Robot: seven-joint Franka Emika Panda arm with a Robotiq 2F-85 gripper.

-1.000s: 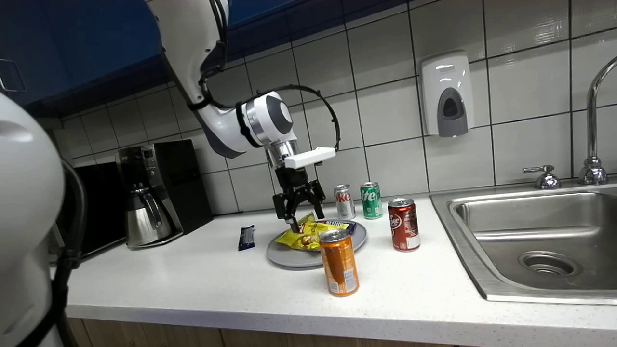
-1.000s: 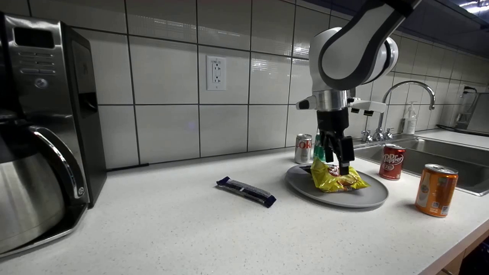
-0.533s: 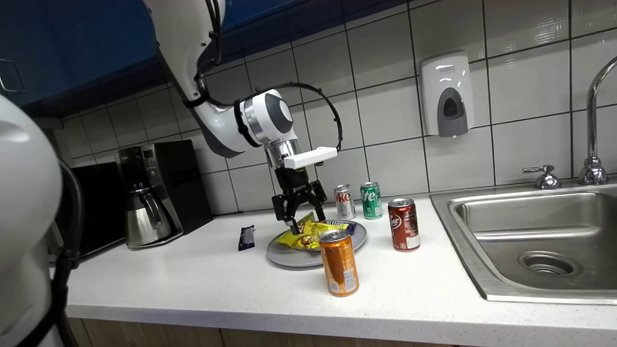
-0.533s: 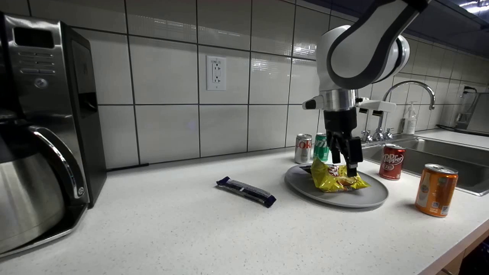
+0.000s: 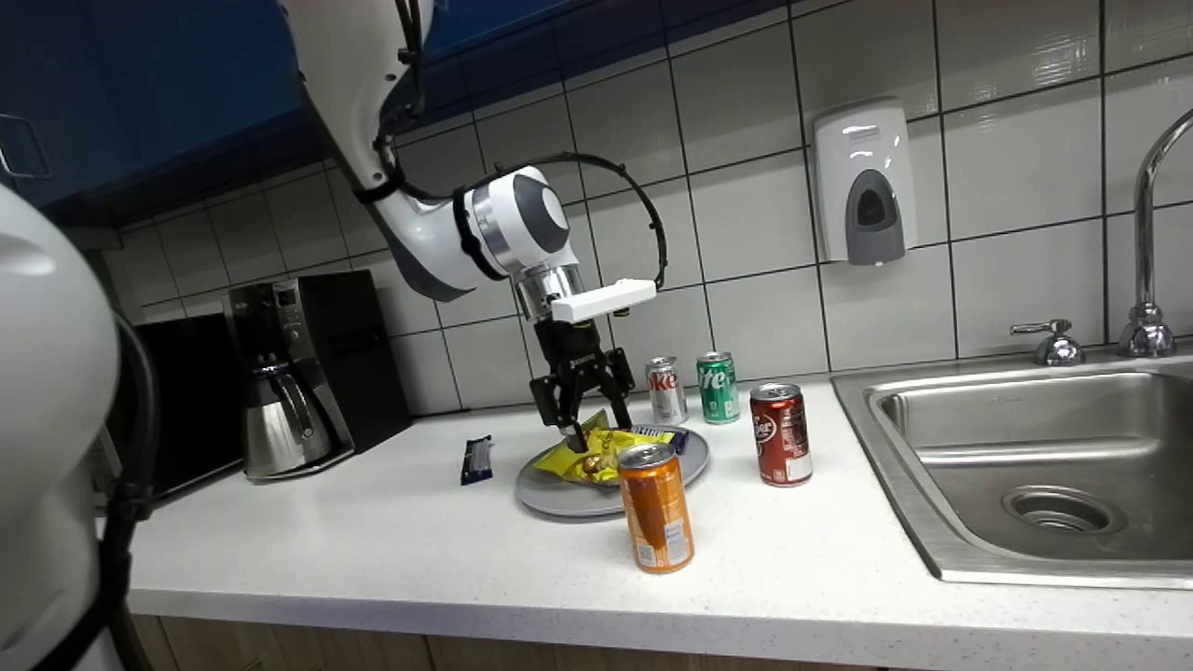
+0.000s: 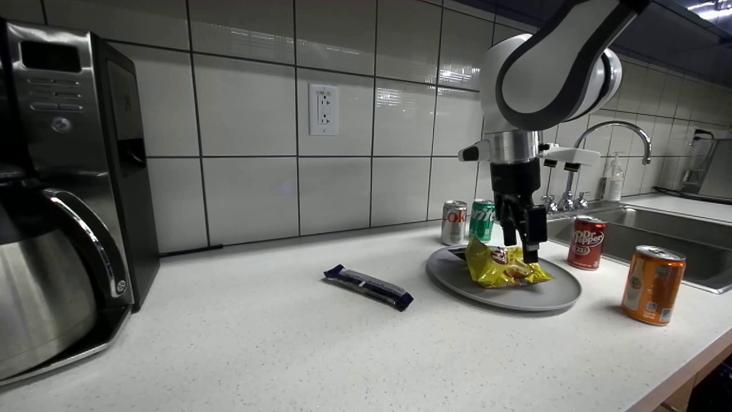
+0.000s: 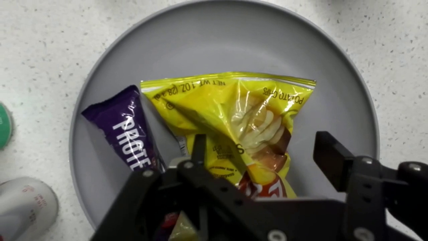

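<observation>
A crumpled yellow potato chip bag (image 7: 220,110) lies on a round grey plate (image 7: 214,50), next to a purple protein bar (image 7: 128,130). My gripper (image 7: 264,154) points down over the bag with its jaws apart. In the wrist view the left finger (image 7: 199,147) overlaps the bag, while the right finger (image 7: 331,160) stands over bare plate beyond the bag's edge. Whether either finger touches the bag I cannot tell. Both exterior views show the gripper (image 6: 521,252) low above the bag (image 6: 494,272). The bag's near part is hidden behind the gripper in the wrist view.
A dark blue bar (image 6: 366,286) lies on the counter. An orange can (image 5: 657,513) stands close to the plate, and a red can (image 5: 781,438) is nearer the sink (image 5: 932,550). Silver (image 5: 666,391) and green (image 5: 718,387) cans stand by the wall. A coffee maker (image 5: 317,373) stands farther along.
My gripper has shifted sideways over the bag, toward the sink, uncovering the green can in an exterior view. Its jaws look slightly less wide. Bag and plate have stayed put.
</observation>
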